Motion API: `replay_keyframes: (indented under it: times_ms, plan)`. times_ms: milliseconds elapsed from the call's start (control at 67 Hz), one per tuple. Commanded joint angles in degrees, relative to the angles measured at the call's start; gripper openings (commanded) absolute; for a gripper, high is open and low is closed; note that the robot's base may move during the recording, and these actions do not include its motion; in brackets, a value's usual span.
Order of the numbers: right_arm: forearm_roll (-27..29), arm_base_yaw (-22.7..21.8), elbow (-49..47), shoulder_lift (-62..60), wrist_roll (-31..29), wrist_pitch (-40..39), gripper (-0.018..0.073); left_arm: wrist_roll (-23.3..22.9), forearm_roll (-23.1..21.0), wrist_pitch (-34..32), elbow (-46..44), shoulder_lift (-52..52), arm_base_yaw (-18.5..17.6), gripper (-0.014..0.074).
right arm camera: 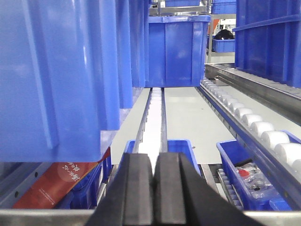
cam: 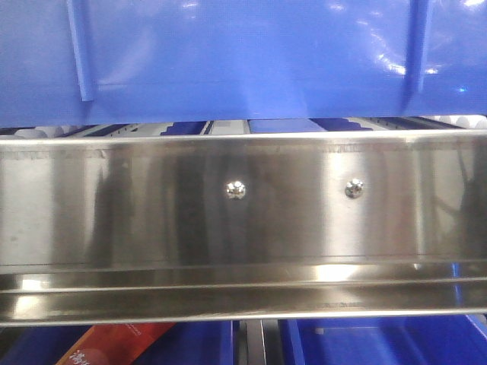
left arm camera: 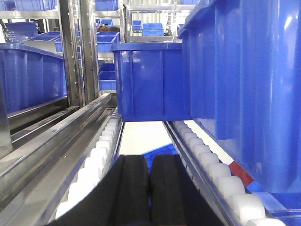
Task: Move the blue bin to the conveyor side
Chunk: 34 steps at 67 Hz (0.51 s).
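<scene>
A warehouse aisle of steel racks (left arm camera: 77, 52) and small blue crates (left arm camera: 153, 28) fills the background. The blue bin (cam: 243, 53) spans the top of the front view, its lower edge just above a shiny steel rail (cam: 152, 213) with two screws (cam: 236, 189). It stands between the arms: on the right in the left wrist view, over a track of white rollers (left arm camera: 207, 160), and on the left in the right wrist view. The left claw (left arm camera: 149, 188) and the right claw (right arm camera: 154, 188) each have their black pads pressed together around nothing, apart from the bin. A red carton (right arm camera: 56, 183) lies below the bin.
</scene>
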State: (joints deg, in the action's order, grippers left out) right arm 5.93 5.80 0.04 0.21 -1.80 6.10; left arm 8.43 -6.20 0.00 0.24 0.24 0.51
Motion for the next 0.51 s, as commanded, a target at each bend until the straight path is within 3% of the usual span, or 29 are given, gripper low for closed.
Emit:
replay_keyframes:
  times_ms: [0, 492]
  plan:
    - [0.0, 0.1, 0.0, -0.2, -0.4, -1.0, -0.0088, -0.1, -0.1, -1.1, -0.2, -0.2, -0.2, -0.0008]
    - [0.0, 0.1, 0.0, -0.2, -0.4, -1.4, -0.0088, -0.1, -0.1, -1.1, -0.2, -0.2, -0.2, -0.0008]
